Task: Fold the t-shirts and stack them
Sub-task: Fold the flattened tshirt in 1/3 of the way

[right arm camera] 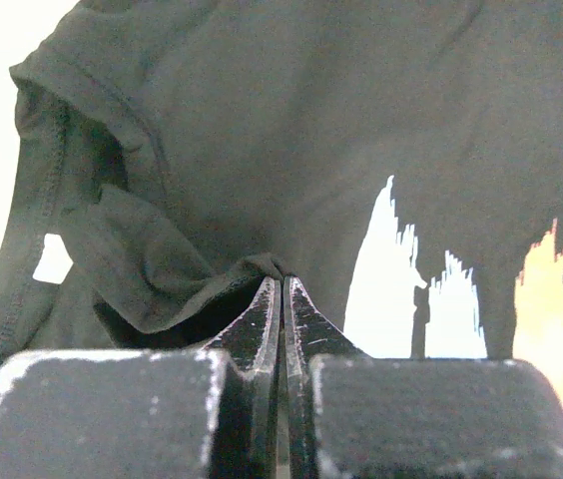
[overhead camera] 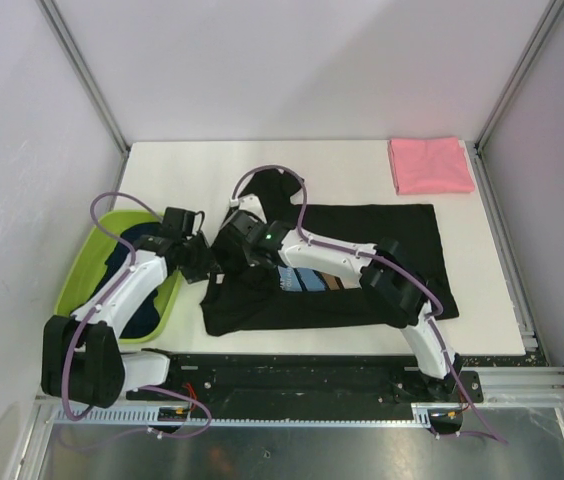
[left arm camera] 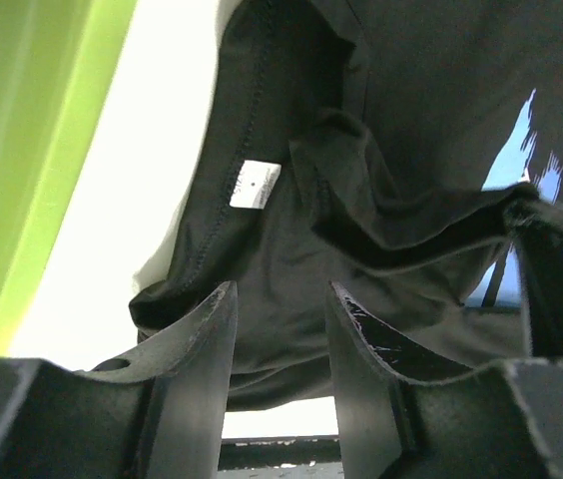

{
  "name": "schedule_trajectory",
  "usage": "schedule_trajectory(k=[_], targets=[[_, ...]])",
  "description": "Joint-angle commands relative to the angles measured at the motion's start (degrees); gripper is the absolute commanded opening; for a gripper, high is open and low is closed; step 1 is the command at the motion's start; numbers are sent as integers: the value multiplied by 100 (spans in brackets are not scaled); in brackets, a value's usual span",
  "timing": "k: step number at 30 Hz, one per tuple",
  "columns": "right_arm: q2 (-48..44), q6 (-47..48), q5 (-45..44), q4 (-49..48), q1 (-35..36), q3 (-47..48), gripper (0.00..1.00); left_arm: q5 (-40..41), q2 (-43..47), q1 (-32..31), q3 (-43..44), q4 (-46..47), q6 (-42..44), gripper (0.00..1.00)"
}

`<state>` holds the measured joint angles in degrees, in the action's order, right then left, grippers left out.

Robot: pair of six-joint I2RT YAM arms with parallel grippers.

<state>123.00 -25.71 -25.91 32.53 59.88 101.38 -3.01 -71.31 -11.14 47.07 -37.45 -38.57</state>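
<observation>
Black soft-cloth t-shirt (overhead camera: 382, 225) with a blue, brown and white brush-stroke chest print lies spread on the white table (overhead camera: 262, 170). Its left side is bunched up close to the lime-green plastic basin (overhead camera: 75, 272). My right gripper (right arm camera: 283, 284) has its jaws clenched on a raised fold of that bunched part, and a ridge of cloth runs up to the pinch. My left gripper (left arm camera: 280, 294) hovers low over the same rumpled area, jaws parted with nothing caught between them, and the small white label (left arm camera: 255, 186) is just ahead.

I judge this cloth light, thin and limp. It should sag from a single pinch, drag on the table, and let its layers slide over each other. I therefore want two holds well apart along a stitched hem or seam, where the doubled edge gives a firmer bite, and the left jaws should take the hem near that label.

A folded pink t-shirt (overhead camera: 430, 165) sits at the far right corner, well apart. Dark navy t-shirts (overhead camera: 147, 305) lie in the basin.
</observation>
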Motion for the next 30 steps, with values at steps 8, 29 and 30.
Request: schedule_trajectory(k=[8, 29, 30], targets=[[92, 11, 151, -82, -319, 409, 0, 86, -247, -545, -84, 371, -73, 41], [-88, -630, 397, -271, -477, -228, 0, 747, -1832, -565, 770, 899, 30, 38], [-95, -646, 409, -272, -481, -244, 0, 743, -1877, -565, 787, 907, 36, 38]])
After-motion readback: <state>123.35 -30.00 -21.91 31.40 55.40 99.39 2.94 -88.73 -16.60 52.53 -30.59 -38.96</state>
